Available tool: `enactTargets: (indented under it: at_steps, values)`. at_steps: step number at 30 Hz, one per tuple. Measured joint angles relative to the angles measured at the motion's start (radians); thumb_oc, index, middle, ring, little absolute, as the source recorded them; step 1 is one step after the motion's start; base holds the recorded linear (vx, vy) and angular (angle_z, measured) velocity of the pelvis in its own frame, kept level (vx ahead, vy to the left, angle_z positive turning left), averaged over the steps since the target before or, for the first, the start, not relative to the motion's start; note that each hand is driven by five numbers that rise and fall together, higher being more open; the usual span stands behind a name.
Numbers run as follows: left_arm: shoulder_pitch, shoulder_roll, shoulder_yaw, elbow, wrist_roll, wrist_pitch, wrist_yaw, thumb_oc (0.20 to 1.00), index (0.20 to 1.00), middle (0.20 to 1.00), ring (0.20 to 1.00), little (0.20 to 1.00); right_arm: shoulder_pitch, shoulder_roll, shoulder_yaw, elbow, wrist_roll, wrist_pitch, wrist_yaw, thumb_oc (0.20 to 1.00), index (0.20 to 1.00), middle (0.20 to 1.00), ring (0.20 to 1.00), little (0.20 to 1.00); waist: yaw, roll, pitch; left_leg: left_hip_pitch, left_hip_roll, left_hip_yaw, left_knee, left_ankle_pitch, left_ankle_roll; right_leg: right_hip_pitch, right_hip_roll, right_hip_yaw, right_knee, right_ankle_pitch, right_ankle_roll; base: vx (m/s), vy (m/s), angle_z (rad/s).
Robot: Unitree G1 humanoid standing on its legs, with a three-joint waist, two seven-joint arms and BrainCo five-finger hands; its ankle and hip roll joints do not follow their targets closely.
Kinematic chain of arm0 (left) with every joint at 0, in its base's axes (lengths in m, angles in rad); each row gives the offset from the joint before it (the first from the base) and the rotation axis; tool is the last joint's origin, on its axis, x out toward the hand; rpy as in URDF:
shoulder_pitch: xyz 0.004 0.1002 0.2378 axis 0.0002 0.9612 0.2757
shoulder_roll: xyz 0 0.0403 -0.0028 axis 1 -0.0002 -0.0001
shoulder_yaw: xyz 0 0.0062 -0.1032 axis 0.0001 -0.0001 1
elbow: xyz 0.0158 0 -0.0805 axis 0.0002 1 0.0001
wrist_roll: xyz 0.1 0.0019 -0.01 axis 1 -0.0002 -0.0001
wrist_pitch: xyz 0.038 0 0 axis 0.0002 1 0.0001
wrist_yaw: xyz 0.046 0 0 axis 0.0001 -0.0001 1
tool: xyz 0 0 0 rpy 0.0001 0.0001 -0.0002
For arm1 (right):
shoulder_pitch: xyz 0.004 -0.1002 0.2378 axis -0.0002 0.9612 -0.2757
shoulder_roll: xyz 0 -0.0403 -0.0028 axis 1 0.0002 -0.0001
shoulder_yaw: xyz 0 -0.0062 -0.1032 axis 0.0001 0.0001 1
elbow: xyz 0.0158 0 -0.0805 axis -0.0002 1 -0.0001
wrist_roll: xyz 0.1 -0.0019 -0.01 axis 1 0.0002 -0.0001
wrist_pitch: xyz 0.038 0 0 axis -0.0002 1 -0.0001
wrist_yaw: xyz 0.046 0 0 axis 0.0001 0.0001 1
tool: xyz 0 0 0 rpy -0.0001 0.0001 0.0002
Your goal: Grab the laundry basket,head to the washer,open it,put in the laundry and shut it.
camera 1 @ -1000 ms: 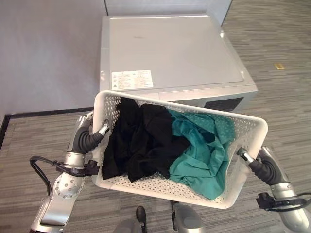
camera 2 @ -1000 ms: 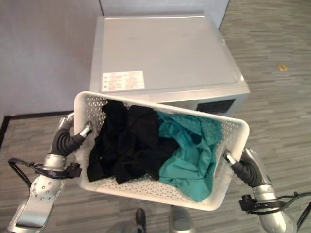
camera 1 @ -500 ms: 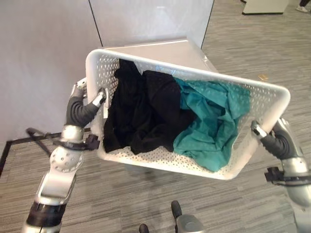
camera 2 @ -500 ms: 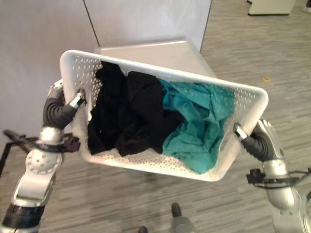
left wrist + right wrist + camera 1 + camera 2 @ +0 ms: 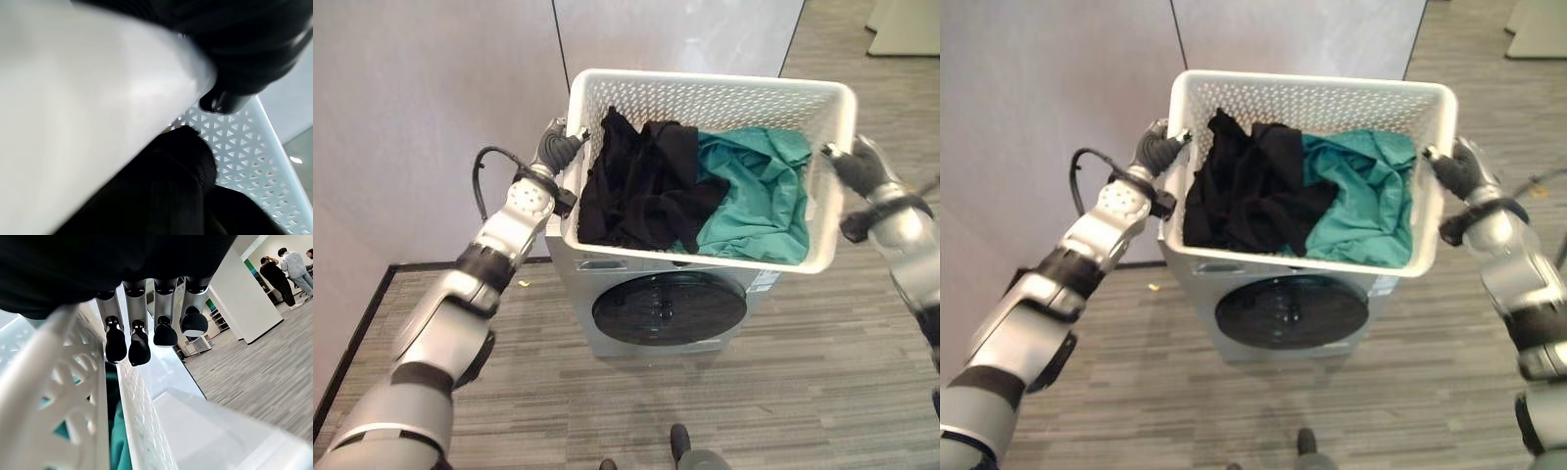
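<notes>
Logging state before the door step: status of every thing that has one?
laundry basket: held up above the washer, loaded
black clothes: piled in basket, robot's left side
teal garment: in basket, right side
washer: round door shut
left hand: curled on basket's end
right hand: curled on the other end

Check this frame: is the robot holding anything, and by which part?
Yes. Both hands carry the white laundry basket by its short ends: the left hand curls over the left end's rim, and the right hand over the right end's rim.
</notes>
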Motion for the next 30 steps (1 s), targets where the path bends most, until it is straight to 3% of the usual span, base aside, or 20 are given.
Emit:
enactTargets:
  at_steps: [1,4,6,7,9,10,11,13,15,17,19,20,22,24,26,29,30]
  values:
    - [-0.121,-0.05,-0.059,0.195,-0.032,0.003,-0.002,0.2,0.2,0.2,0.2,0.2,-0.186,0.007,0.174,0.141,0.034,0.012,0.025,0.2,0.2,0.2,0.2,0.2,-0.001,-0.002,-0.007,-0.019,0.015,0.0,0.001,0.003,-0.006,-0.014,0.011,-0.012,0.0,-0.003,-0.018,0.14,-0.176,0.31]
    - [-0.183,-0.06,-0.094,0.262,-0.063,-0.002,-0.002,0.2,0.2,0.2,0.2,0.2,-0.306,0.037,0.254,0.256,0.066,-0.002,0.037,0.2,0.2,0.2,0.2,0.2,-0.001,-0.02,-0.022,-0.06,0.046,-0.001,0.032,0.008,-0.019,-0.034,0.035,-0.033,0.0,0.003,-0.045,0.08,-0.2,0.18]
    - [-0.194,-0.054,-0.095,0.299,-0.084,-0.026,-0.009,0.2,0.2,0.2,0.2,0.2,-0.362,0.096,0.295,0.35,0.084,-0.019,0.036,0.2,0.2,0.2,0.2,0.2,-0.001,-0.031,-0.023,-0.095,0.062,-0.003,0.111,-0.006,-0.05,-0.036,0.061,-0.044,0.001,-0.008,-0.071,-0.01,-0.247,0.01]
    - [-0.246,-0.056,-0.134,0.365,-0.105,-0.018,-0.021,0.2,0.2,0.2,0.2,0.2,-0.424,0.196,0.344,0.513,0.119,-0.019,0.04,0.2,0.2,0.2,0.2,0.2,0.012,-0.084,-0.018,-0.276,0.054,-0.01,0.439,-0.019,-0.073,-0.067,0.066,-0.042,0.04,-0.034,-0.11,0.03,-0.14,-0.11]
    - [-0.257,-0.042,-0.151,0.381,-0.117,-0.018,-0.026,0.2,0.2,0.2,0.2,0.2,-0.451,0.264,0.349,0.604,0.138,-0.025,0.041,0.2,0.2,0.2,0.2,0.2,0.027,-0.089,-0.012,-0.399,0.056,-0.068,0.664,0.004,-0.07,-0.067,0.083,-0.029,0.055,-0.046,-0.127,0.16,0.041,-0.16]
    - [-0.258,-0.04,-0.156,0.382,-0.121,-0.017,-0.028,0.2,0.2,0.2,0.2,0.2,-0.447,0.28,0.35,0.616,0.15,-0.026,0.048,0.2,0.2,0.2,0.2,0.2,0.03,-0.091,-0.011,-0.417,0.057,-0.091,0.699,-0.006,-0.067,-0.058,0.09,-0.034,0.049,-0.036,-0.13,0.29,0.177,0.04]
    - [-0.258,-0.021,-0.171,0.384,-0.128,-0.007,-0.029,0.2,0.2,0.2,0.2,0.2,-0.446,0.307,0.354,0.644,0.164,-0.028,0.067,0.2,0.2,0.2,0.2,0.2,0.03,-0.094,-0.008,-0.44,0.043,-0.085,0.602,-0.027,-0.058,-0.036,0.09,-0.043,0.03,-0.056,-0.13,0.3,0.209,0.28]
    - [-0.259,-0.03,-0.146,0.363,-0.132,-0.01,-0.029,0.2,0.2,0.2,0.2,0.2,-0.462,0.282,0.338,0.649,0.17,-0.035,0.109,0.2,0.2,0.2,0.2,0.2,0.03,-0.089,-0.005,-0.428,0.045,-0.008,0.265,0.008,-0.079,-0.033,0.082,-0.05,0.013,-0.064,-0.123,0.18,0.154,0.31]
    - [-0.258,-0.025,-0.14,0.361,-0.128,-0.007,-0.029,0.2,0.2,0.2,0.2,0.2,-0.46,0.286,0.338,0.65,0.168,-0.037,0.109,0.2,0.2,0.2,0.2,0.2,0.04,-0.074,-0.003,-0.419,0.053,0.023,0.139,0.061,-0.077,0.0,0.108,-0.03,0.004,-0.065,-0.109,0.26,0.243,-0.23]
    - [-0.221,-0.018,-0.148,0.365,-0.125,-0.006,-0.03,0.2,0.2,0.2,0.2,0.2,-0.45,0.33,0.32,0.676,0.147,-0.043,0.121,0.2,0.2,0.2,0.2,0.2,0.073,-0.049,-0.005,-0.347,0.053,0.016,0.119,0.074,-0.068,0.045,0.12,0.029,0.005,-0.082,-0.113,0.23,0.203,-0.92]
    - [-0.211,-0.034,-0.149,0.37,-0.116,-0.009,-0.03,0.2,0.2,0.2,0.2,0.2,-0.444,0.318,0.316,0.686,0.123,-0.055,0.145,0.2,0.2,0.2,0.2,0.2,0.066,-0.011,-0.012,-0.33,0.043,0.022,0.145,0.071,-0.054,0.069,0.126,0.035,0.007,-0.108,-0.108,0.25,0.195,-0.45]
    - [-0.213,-0.042,-0.163,0.375,-0.1,-0.008,-0.037,0.2,0.2,0.2,0.2,0.2,-0.44,0.305,0.319,0.698,0.098,-0.055,0.17,0.2,0.2,0.2,0.2,0.2,0.047,0.003,-0.015,-0.283,0.033,0.028,0.118,0.107,-0.006,0.073,0.119,0.04,0.062,-0.145,-0.088,0.22,0.162,-0.18]
    - [-0.204,-0.058,-0.164,0.4,-0.099,-0.002,-0.038,0.2,0.2,0.2,0.2,0.2,-0.434,0.322,0.316,0.714,0.078,-0.053,0.178,0.2,0.2,0.2,0.2,0.2,0.035,0.0,-0.016,-0.225,0.005,0.033,0.097,0.144,0.04,0.05,0.097,0.072,0.19,-0.223,-0.062,0.11,0.056,-0.39]
    - [-0.22,-0.07,-0.169,0.405,-0.094,0.001,-0.043,0.2,0.2,0.2,0.2,0.2,-0.441,0.315,0.316,0.723,0.072,-0.053,0.185,0.2,0.2,0.2,0.2,0.2,0.024,0.005,-0.017,-0.199,-0.013,0.035,0.058,0.149,0.061,-0.029,0.074,0.069,0.315,-0.273,-0.047,0.06,-0.016,-0.24]
    - [-0.234,-0.076,-0.168,0.416,-0.093,0.001,-0.047,0.2,0.2,0.2,0.2,0.2,-0.447,0.303,0.316,0.738,0.071,-0.056,0.192,0.2,0.2,0.2,0.2,0.2,0.022,0.011,-0.016,-0.196,-0.019,0.033,0.052,0.153,0.064,-0.06,0.057,0.058,0.297,-0.278,-0.054,0.1,-0.072,-0.05]
    - [-0.234,-0.12,-0.166,0.442,-0.086,0.003,-0.053,0.2,0.2,0.2,0.2,0.2,-0.447,0.327,0.311,0.821,0.062,-0.05,0.215,0.2,0.2,0.2,0.2,0.2,0.026,-0.007,-0.026,-0.16,-0.04,0.015,0.033,0.132,0.045,-0.03,0.016,0.032,0.162,-0.228,-0.038,0.09,-0.068,0.23]
    - [-0.234,-0.122,-0.166,0.444,-0.084,0.005,-0.055,0.3,0.3,0.3,0.3,0.3,-0.447,0.328,0.309,0.824,0.059,-0.048,0.221,0.325,0.325,0.325,0.325,0.325,0.029,-0.011,-0.028,-0.153,-0.041,0.011,0.03,0.128,0.046,-0.022,0.012,0.026,0.154,-0.21,-0.028,0.05,-0.039,0.16]
